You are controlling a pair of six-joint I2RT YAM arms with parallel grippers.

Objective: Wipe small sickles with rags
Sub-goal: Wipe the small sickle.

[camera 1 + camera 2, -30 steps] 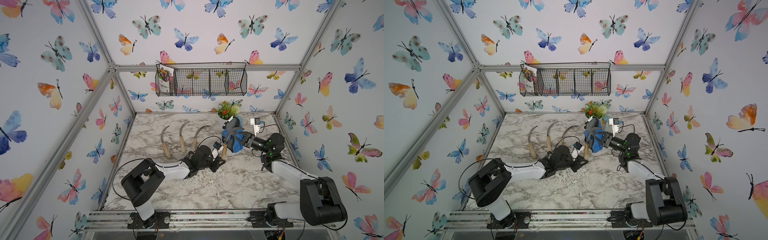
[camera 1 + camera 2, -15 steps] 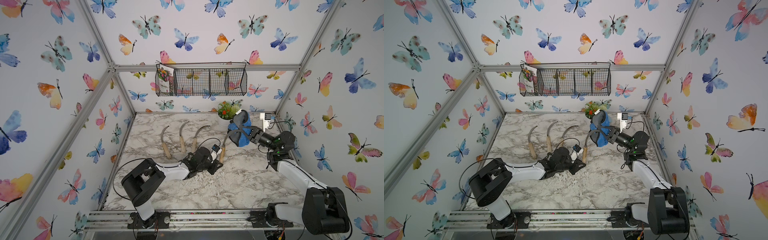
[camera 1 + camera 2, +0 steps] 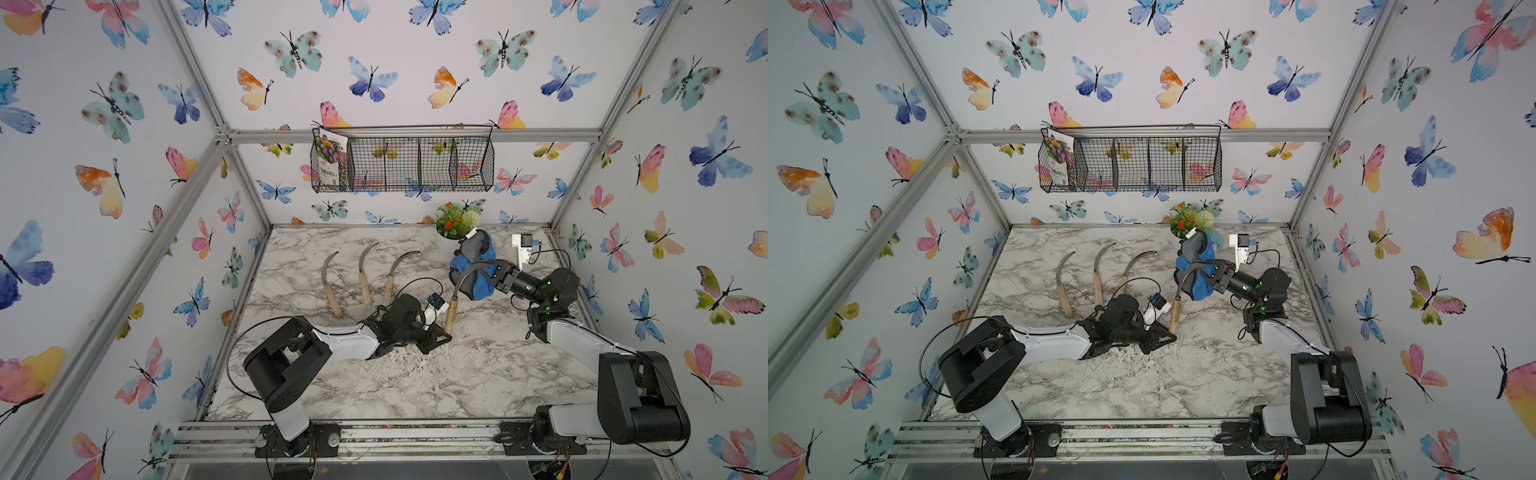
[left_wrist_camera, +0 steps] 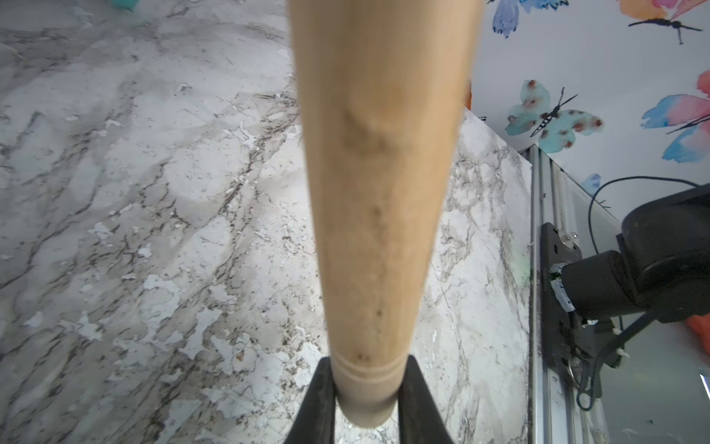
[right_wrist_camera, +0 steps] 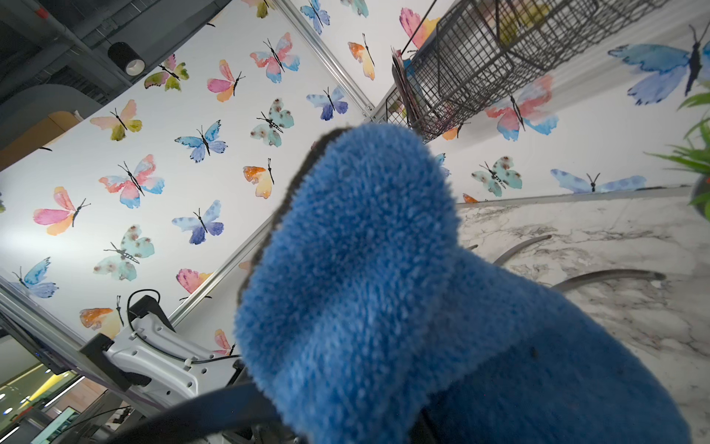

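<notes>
Step in hand: wiping the blade of one small sickle. The other three are not being worked.

Left gripper [image 4: 365, 403]: I see the jaws clamped narrowly on the butt end of the pale wooden handle. The held sickle [image 3: 454, 303] stands up off the marble tabletop [image 3: 415, 382], near its middle. Its handle rises from the gripper and its grey blade arcs over toward the right arm.

Right gripper [image 3: 491, 271]: closed on the blue terry rag [image 3: 484, 284], which is bunched into a thick wad with its dark grey side partly showing. The cloth hides the fingertips themselves in the right wrist view. The rag is in the air at the far right of the table, just in front of the potted plant [image 3: 455, 218].

In both top views the blade crosses the face of the rag. I cannot confirm from these views whether cloth and metal actually press together.

Three sickles [image 3: 363, 276] lie flat in a row at the far left of the table, the nearest one's handle close beside the left gripper. I cannot tell whether they are clean.

My judgement of the next move: keep the left grip firm so the handle does not twist, then draw the rag along the curve of the blade with steady pressure, keeping the cloth off the sharp inner edge.
</notes>
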